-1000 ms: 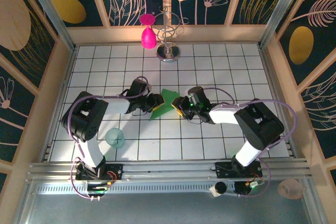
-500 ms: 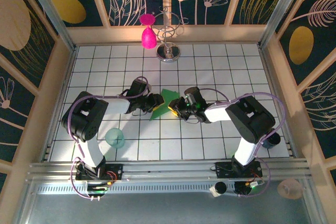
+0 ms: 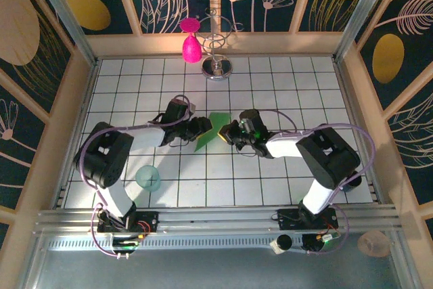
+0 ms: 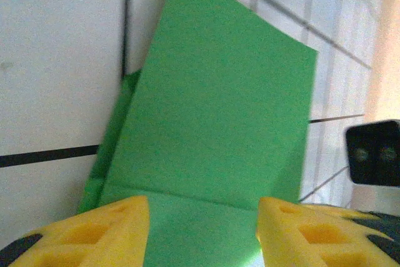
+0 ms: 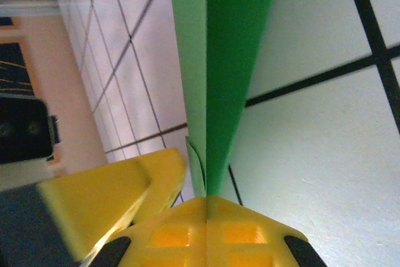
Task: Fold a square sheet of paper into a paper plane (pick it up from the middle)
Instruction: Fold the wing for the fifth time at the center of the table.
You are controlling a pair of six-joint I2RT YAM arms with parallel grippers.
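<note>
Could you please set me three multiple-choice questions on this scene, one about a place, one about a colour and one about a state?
1. Where does the teal cup stand?
A) front left, beside the left arm
B) against the back wall
C) to the right of the right arm

2. What colour is the teardrop-shaped object at the back?
A) blue
B) pink
C) white

3. How do the right jaws stand at the green paper?
A) wide open above it
B) shut beside it, touching nothing
C) shut on its edge

Answers:
1 A, the top view shows the cup close by the left arm.
2 B, it is bright pink.
3 C, the right wrist view shows the yellow pads meeting on the paper's edge.
</note>
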